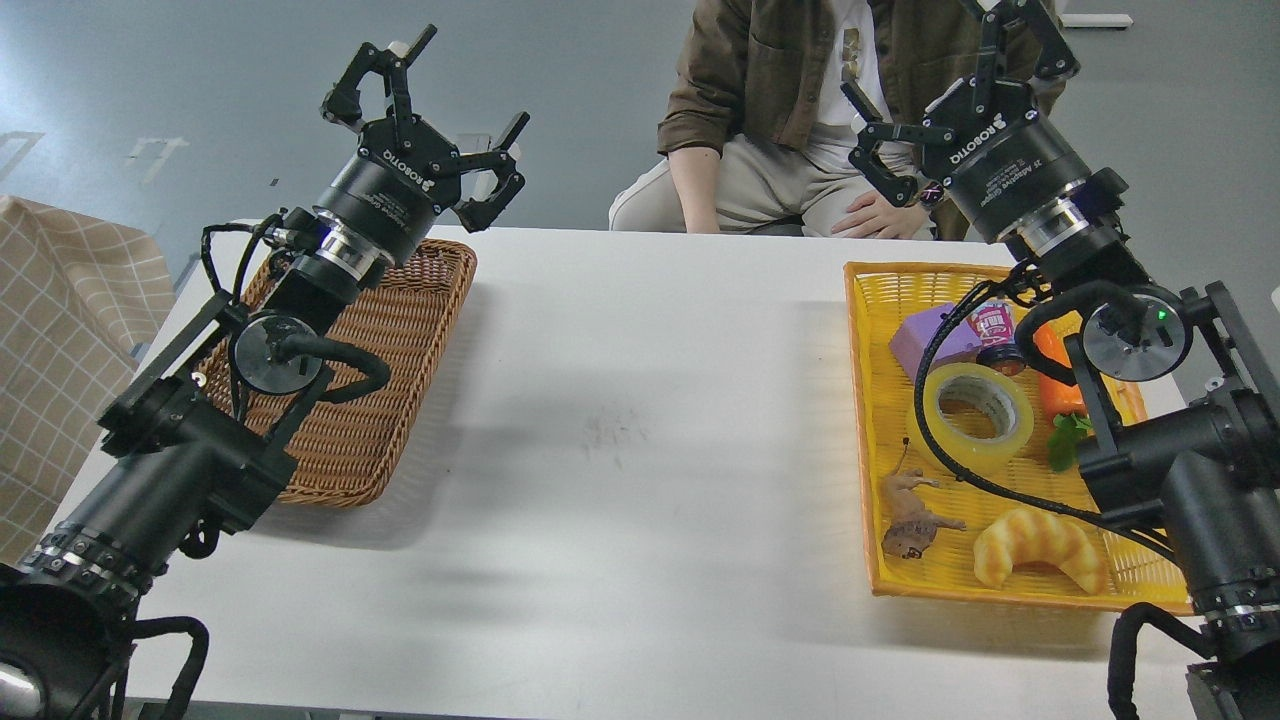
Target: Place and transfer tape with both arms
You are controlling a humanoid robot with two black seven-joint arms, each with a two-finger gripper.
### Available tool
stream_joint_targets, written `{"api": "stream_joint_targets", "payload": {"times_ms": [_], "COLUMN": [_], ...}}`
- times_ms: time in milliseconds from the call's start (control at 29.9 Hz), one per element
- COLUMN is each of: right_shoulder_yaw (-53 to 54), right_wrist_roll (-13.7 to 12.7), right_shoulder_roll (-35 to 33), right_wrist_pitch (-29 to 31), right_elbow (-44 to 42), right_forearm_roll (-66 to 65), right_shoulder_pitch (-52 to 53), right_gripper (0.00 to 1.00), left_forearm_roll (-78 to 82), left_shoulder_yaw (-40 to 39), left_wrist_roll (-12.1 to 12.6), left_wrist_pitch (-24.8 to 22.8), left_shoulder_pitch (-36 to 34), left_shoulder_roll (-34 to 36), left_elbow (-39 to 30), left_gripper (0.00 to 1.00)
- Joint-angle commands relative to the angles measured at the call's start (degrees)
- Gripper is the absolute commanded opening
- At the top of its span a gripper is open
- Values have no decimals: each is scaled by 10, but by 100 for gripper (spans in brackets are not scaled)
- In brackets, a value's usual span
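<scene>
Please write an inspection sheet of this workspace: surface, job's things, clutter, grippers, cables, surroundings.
Surface: white table, faint scuff mid-table.
Job's things: tape lies flat in yellow basket.
Clutter: purple block, small can, orange toy, toy animal, croissant share that basket; brown wicker basket on the left.
Grippers: left gripper open, empty; right gripper open, empty.
Cables: black cable crosses over the tape.
Surroundings: seated person behind the table; checked cloth at left.

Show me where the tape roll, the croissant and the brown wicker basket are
tape (1010,432): head view, on the roll's yellowish front wall.
croissant (1040,545): head view, middle of its back.
brown wicker basket (400,330): head view, bare woven floor.
</scene>
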Motion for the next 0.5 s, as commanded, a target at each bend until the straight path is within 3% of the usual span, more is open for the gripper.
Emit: {"api": "stream_joint_targets", "payload": {"times_ms": [0,468], "right_shoulder_yaw": [1,3], "right_wrist_roll": [0,0], "right_shoulder_roll": [0,-1], "right_wrist_pitch": [0,0], "right_elbow": [0,0], "right_forearm_roll": [0,0], "right_shoulder_pitch": [0,1], "right_gripper": [100,100], "left_forearm_roll": [0,1], "left_shoulder_yaw": [1,-3], "left_wrist_roll": [0,-6], "left_wrist_pitch": [0,0], "left_shoulder_pitch": [0,0], "left_shoulder_roll": [0,1], "left_elbow": [0,1], "left_gripper": [98,98]}}
